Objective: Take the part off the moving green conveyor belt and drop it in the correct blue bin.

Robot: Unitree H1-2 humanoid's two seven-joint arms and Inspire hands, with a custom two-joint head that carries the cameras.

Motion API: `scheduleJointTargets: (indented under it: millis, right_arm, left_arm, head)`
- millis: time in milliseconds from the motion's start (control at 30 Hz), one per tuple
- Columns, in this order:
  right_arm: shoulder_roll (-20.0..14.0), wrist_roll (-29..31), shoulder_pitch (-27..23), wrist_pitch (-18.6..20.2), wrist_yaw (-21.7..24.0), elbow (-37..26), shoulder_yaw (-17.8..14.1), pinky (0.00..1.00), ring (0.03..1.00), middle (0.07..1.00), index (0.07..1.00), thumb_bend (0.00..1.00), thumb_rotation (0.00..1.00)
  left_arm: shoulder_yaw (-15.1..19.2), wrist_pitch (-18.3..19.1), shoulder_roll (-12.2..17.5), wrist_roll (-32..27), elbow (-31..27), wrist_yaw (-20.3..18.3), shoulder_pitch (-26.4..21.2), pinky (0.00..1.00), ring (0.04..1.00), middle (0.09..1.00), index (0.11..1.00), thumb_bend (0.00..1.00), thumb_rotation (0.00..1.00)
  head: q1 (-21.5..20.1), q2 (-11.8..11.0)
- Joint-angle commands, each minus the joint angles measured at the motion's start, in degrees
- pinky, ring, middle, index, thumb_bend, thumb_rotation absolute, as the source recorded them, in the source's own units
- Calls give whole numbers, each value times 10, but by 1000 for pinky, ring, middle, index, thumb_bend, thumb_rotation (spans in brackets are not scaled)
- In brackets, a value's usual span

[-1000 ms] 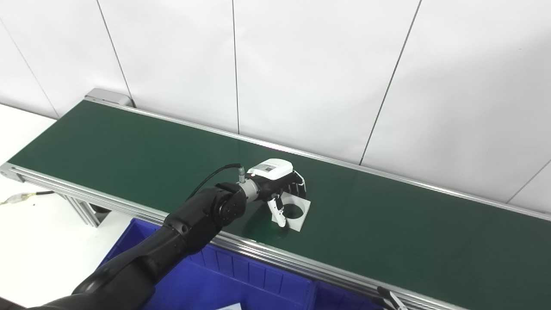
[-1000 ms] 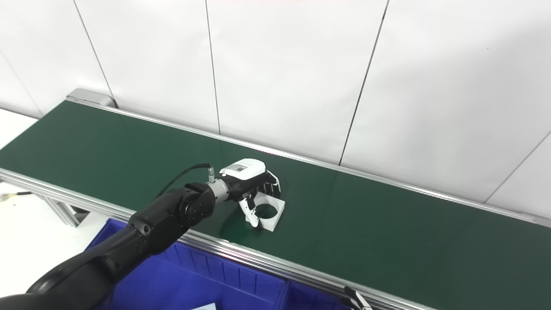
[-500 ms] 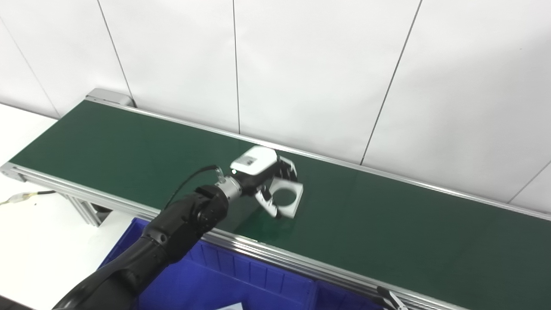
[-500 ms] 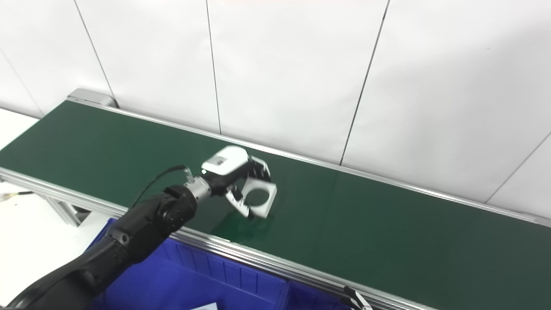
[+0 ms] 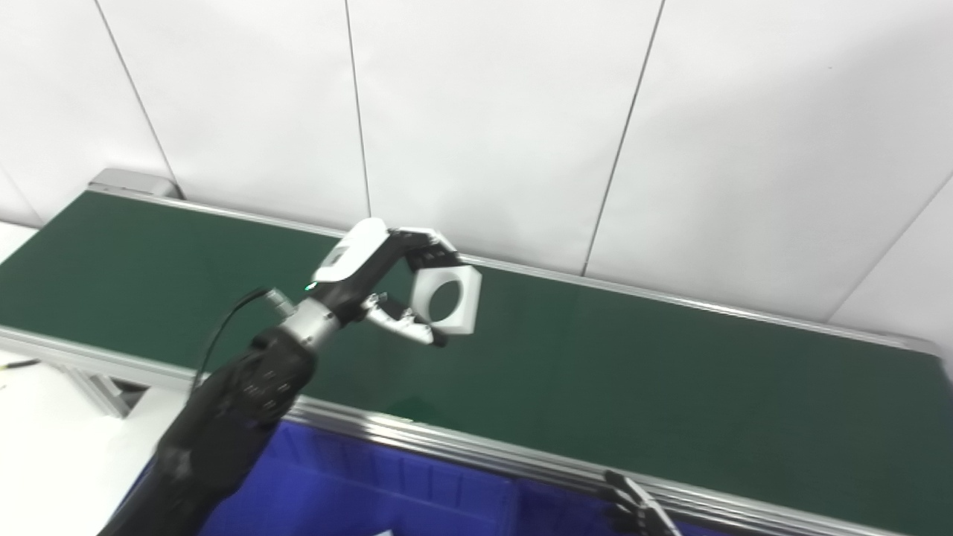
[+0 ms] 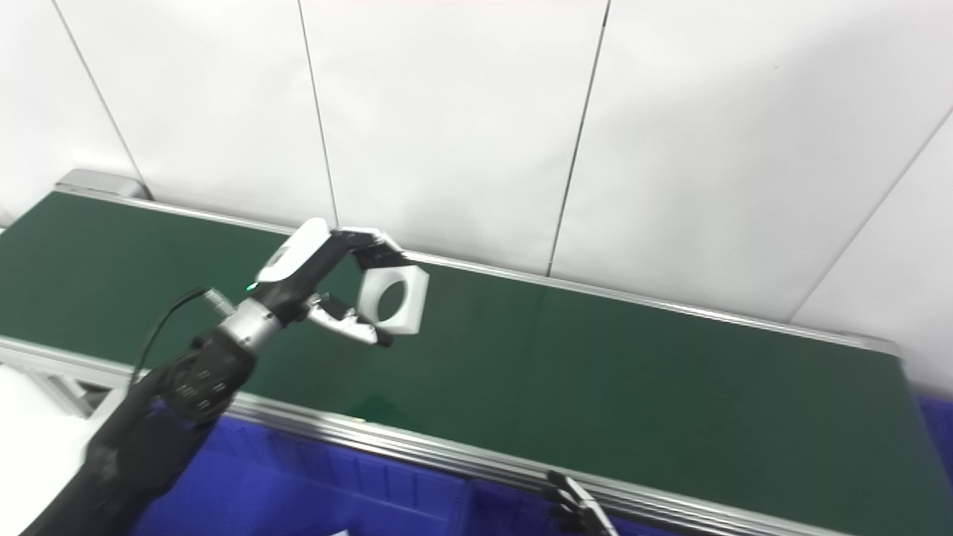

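Note:
My left hand (image 5: 387,286) is shut on a white square part with a round hole (image 5: 447,299), pinched between fingers above and thumb below. It holds the part up in the air above the green conveyor belt (image 5: 595,365); the part also shows in the right eye view (image 6: 392,299). Only the fingertips of my right hand (image 5: 633,510) show at the bottom edge, near the belt's front rail; I cannot tell whether it is open or shut. A blue bin (image 5: 357,491) lies below the belt's near rail.
A white panelled wall (image 5: 521,112) stands right behind the belt. The aluminium front rail (image 5: 461,450) runs between belt and bin. A second blue bin edge (image 6: 938,424) shows at the far right.
My left hand has lifted the white part off the belt and raised it, tilting it upright. The camera view has also shifted to the right.

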Motion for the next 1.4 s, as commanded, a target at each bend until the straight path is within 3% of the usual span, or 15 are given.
scheduleJointTargets:
  millis: [0, 300, 567, 833, 1033, 1267, 1367]
  right_arm:
    - [11, -7, -2, -8, 2, -21, -2, 732, 773, 820, 882, 848, 262]
    - [40, -29, -7, 6, 10, -35, -8, 720, 773, 824, 893, 832, 333]
    - [55, -47, -2, 32, 17, -59, -8, 701, 758, 815, 895, 842, 358]
    - [60, -53, -1, 39, 20, -66, -12, 696, 752, 810, 885, 852, 339]
    - [56, -38, 3, 52, 31, -79, -18, 707, 762, 815, 889, 853, 348]
    - [49, -24, 7, 56, 42, -87, -24, 721, 772, 820, 895, 846, 344]
    - [45, -22, 8, 55, 45, -90, -27, 716, 771, 820, 894, 840, 335]
  left_arm:
    - [12, -17, 8, -21, -31, -3, 2, 463, 468, 501, 476, 501, 0]
    - [36, -23, 8, -70, -89, -24, 74, 500, 487, 508, 458, 500, 0]
    - [50, -54, 5, -95, -97, -30, 125, 476, 474, 506, 467, 500, 0]
    - [43, -89, 3, -95, -83, -33, 167, 488, 480, 498, 467, 501, 0]
    - [20, -50, 2, -64, -93, -63, 207, 415, 455, 512, 478, 500, 0]
    - [-19, 26, 8, -22, -117, -116, 232, 414, 445, 516, 484, 499, 0]
    - [-37, 41, 13, -2, -121, -135, 232, 450, 464, 506, 481, 499, 0]
  head:
    - [-16, 17]
    - [-68, 72]
    - [-109, 90]
    - [-106, 99]
    - [-89, 102]
    - [-77, 109]
    - [-68, 112]
